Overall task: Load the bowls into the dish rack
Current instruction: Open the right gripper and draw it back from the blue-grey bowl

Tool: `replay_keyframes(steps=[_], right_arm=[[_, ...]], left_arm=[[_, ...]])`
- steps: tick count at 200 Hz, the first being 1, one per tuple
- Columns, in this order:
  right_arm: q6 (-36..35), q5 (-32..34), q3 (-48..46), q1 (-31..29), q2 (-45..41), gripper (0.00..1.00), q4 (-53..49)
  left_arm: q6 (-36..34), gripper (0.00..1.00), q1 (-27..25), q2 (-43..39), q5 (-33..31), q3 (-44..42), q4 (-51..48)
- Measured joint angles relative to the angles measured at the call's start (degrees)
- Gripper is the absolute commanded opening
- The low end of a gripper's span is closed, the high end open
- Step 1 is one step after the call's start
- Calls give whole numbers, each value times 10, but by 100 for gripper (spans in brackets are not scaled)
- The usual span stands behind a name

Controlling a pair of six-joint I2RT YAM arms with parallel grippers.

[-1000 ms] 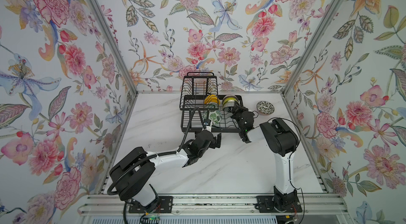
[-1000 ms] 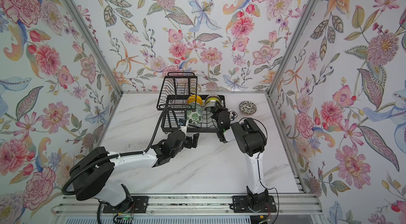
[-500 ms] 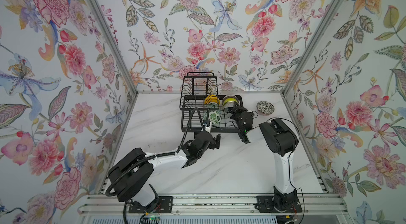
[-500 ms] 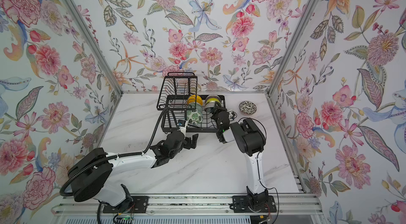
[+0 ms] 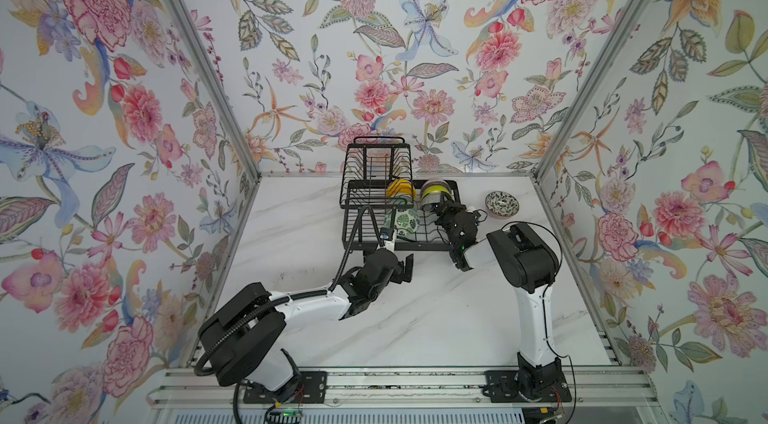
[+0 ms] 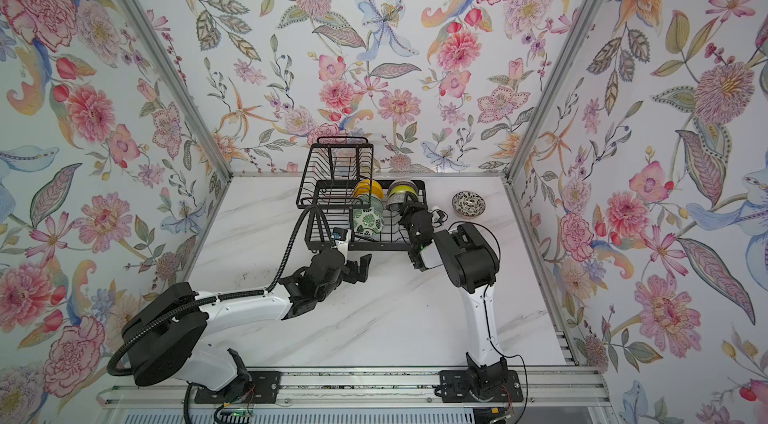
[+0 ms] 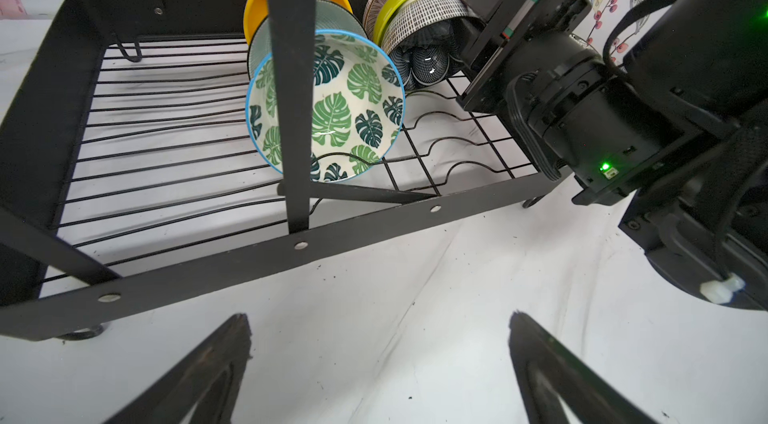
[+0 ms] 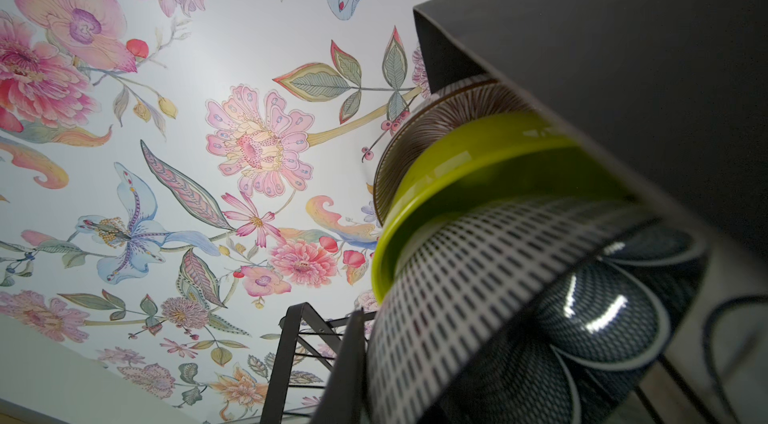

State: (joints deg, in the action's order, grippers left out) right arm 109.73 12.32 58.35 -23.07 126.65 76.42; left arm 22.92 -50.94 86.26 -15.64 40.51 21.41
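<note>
The left claw (image 5: 404,269) had pulled back a little from the dish rack (image 5: 360,210) toward the front of the worktop (image 5: 415,318). The right arm had hardly moved at all.

The left claw was wide open and held nothing. It hung low over the white worktop, just in front of the rack's front bar. In the left wrist view its two fingers (image 7: 232,343) stood far apart with bare worktop between them.

The right claw (image 5: 439,206) reached into the right end of the rack's lower tray. It was closed tight on the rim of the dark blue bowl (image 8: 478,276). That bowl stood on its edge in the wavy wires. It had little black and white dashes on the outside and a dark flower inside.

Right behind it stood the lime green bowl (image 8: 457,168), and behind that the brown ribbed bowl (image 8: 440,118). These three were packed close in one row.

Beside them was a second row. The leaf bowl (image 7: 332,110) stood in front, open side toward the left claw. Behind it were the pale aqua bowl (image 7: 258,41) and then the yellow bowl (image 7: 253,6). All six bowls stood on edge in the lower tray.

The black-and-white bowl (image 5: 502,204) sat on the worktop, open side up, to the right of the rack and apart from it.
</note>
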Motion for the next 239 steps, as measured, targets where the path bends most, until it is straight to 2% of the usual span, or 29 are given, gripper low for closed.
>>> replay_keyframes(steps=[66, 132, 155, 196, 239], right_arm=[[6, -8, -30, -1, -39, 0, -57], [19, -14, -20, 4, -51, 0, -106], [26, -14, -6, 8, -56, 7, -149], [35, -20, 15, 10, -64, 11, -205], [42, -33, 33, 12, -66, 19, -241]], left_arm=[[0, 99, 6, 0, 0, -2, 7], [0, 99, 14, 0, 0, -23, 34], [0, 99, 23, 0, 0, -24, 43], [-2, 99, 30, 0, 0, -25, 44], [-10, 99, 31, -2, 1, -28, 44]])
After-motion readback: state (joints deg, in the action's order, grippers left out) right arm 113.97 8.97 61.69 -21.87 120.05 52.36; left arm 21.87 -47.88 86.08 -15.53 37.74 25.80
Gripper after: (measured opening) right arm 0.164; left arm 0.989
